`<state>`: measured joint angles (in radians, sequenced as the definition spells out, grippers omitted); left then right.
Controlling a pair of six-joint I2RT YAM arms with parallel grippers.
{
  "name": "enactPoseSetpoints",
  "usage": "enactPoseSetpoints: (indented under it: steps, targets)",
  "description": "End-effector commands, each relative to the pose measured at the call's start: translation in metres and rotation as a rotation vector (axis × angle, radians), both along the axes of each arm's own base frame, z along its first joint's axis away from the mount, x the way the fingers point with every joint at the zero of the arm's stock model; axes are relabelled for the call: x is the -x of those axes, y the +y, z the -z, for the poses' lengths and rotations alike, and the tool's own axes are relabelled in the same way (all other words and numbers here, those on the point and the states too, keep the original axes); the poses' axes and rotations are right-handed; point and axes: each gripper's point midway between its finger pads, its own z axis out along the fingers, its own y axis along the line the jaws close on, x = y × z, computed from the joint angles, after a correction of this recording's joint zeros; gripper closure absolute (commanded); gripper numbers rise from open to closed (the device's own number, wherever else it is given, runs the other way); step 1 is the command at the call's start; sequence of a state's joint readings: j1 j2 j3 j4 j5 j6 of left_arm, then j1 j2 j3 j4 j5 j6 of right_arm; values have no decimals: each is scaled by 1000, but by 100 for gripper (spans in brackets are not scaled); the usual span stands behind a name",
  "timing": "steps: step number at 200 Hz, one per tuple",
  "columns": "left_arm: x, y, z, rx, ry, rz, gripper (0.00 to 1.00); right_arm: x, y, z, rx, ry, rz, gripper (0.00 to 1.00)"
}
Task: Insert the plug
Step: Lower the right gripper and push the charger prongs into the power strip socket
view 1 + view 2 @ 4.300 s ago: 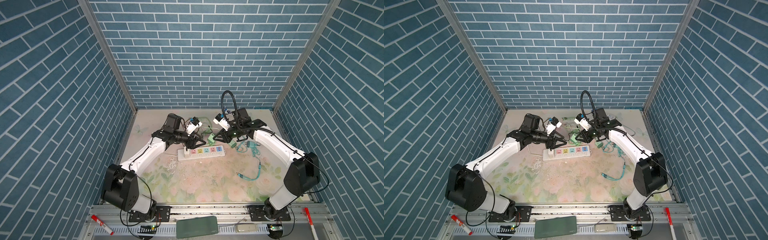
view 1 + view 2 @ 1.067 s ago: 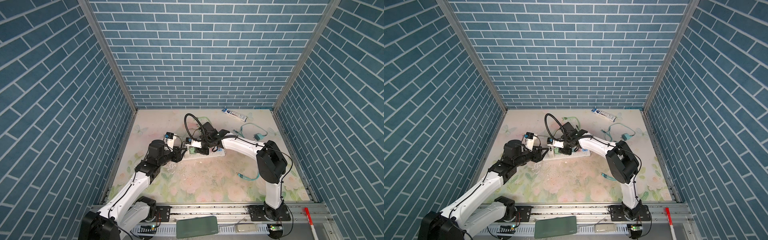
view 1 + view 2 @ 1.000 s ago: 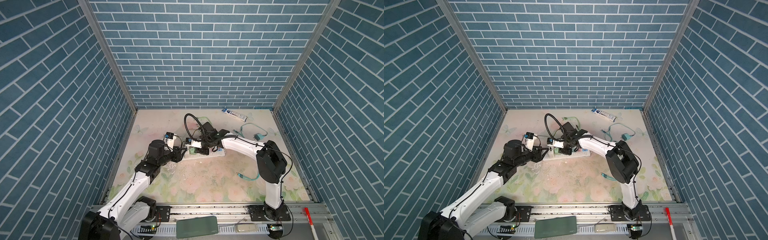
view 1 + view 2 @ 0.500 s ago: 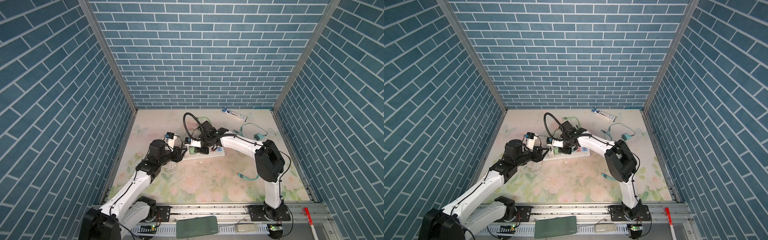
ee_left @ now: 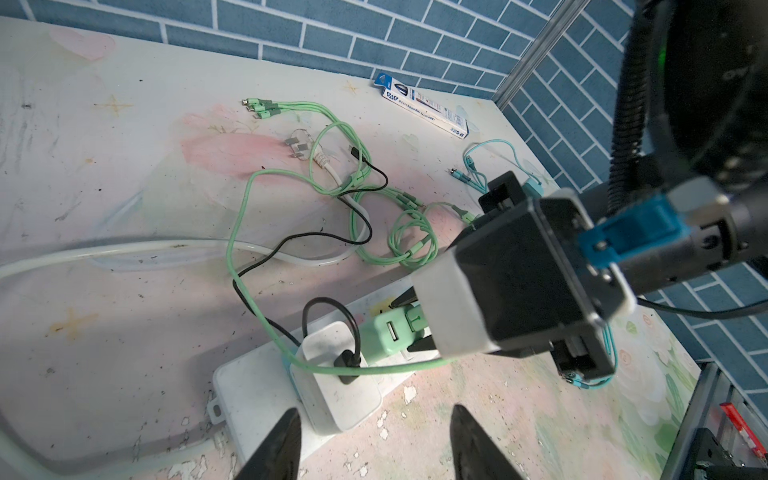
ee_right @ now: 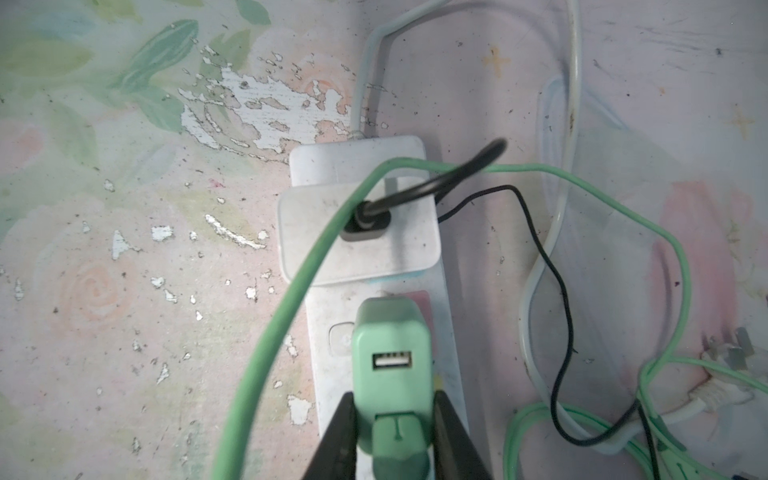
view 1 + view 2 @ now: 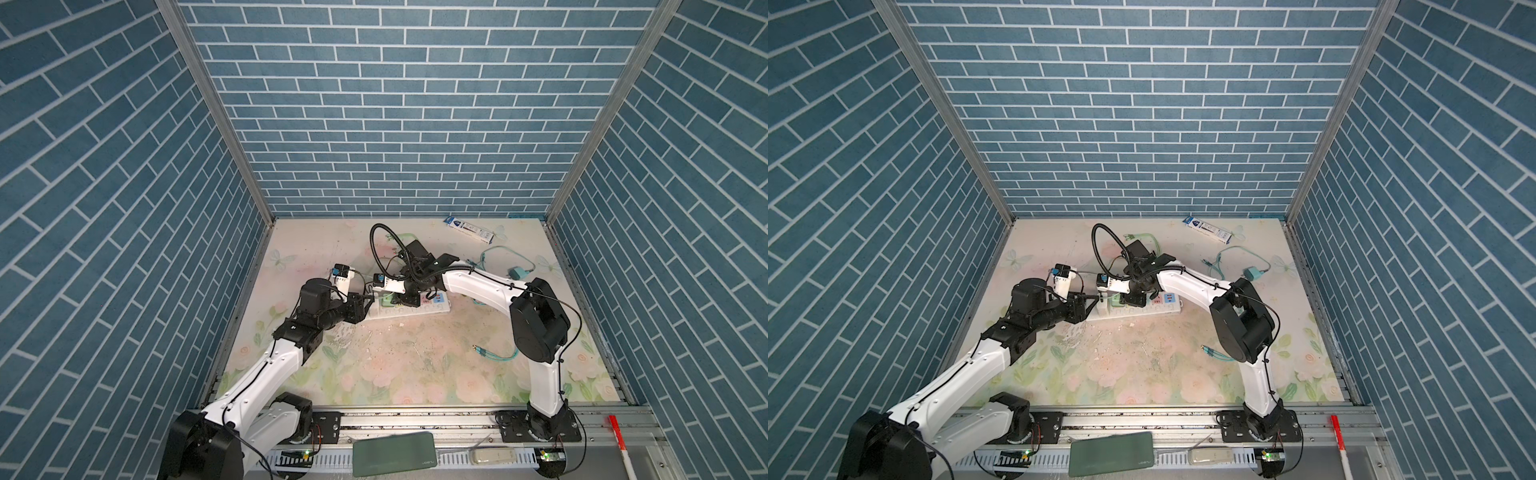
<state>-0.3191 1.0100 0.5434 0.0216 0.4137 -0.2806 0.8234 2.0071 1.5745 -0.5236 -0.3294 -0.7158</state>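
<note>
Right gripper (image 6: 394, 399) first: its jaws are clamped narrow on the back half of the green plug (image 6: 390, 353), with the USB port facing away from the fingers. The plug sits low over the power strip (image 6: 357, 158), just beside the white adapter (image 6: 316, 249) already seated in it. I can't tell whether the prongs have found their slots. It looks tilted to me, so I'd square it up over the socket and press straight down instead of levering it.

A green cable (image 6: 291, 299) loops right across the adapter and close past the plug, and it could snag.

Over at the strip's end, the left gripper (image 5: 374, 415) hangs with its jaws part-spread, gripping nothing I can see. It's well placed to pin the strip during the push.
</note>
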Motion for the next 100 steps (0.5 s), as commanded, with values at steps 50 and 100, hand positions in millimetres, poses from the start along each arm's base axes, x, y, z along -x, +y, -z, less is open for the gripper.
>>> enactPoseSetpoints:
  steps: [50,100]
  targets:
    - [-1,2,-5,6,-27,-5,42,5,-2,9,87,30,-67,100]
    - [1,2,-6,5,-28,1,42,8,2,15,118,45,-89,100]
